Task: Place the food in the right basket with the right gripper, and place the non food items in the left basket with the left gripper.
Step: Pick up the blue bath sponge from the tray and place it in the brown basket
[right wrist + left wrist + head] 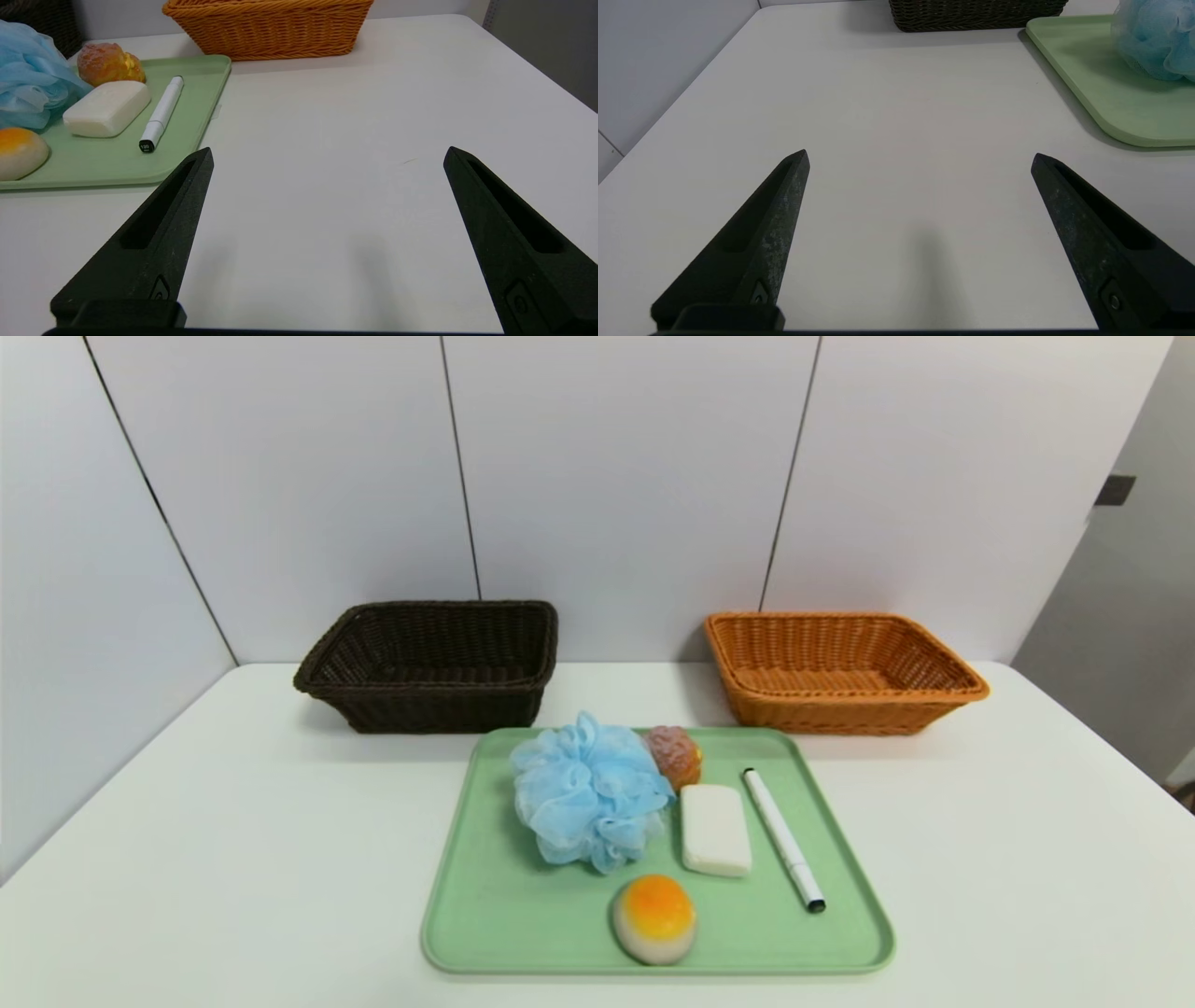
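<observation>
On a green tray [485, 915] lie a light-blue bath pouf [588, 793], a white soap bar [714, 829], a white marker pen [782, 838], a pinkish-brown cream puff [677, 754] and a whitish bun with an orange top [653, 917]. The dark brown left basket [429, 663] and the orange-tan right basket [840, 670] stand behind the tray, both empty. My left gripper [920, 156] hovers open over bare table on the tray's left side. My right gripper [328, 154] is open over bare table on the tray's right side. Neither arm shows in the head view.
The white table [233, 821] ends at a white panelled wall [616, 476] just behind the baskets. In the right wrist view the pen [161, 113], soap [107, 108], puff [110, 63] and bun [18, 151] sit on the tray [196, 107].
</observation>
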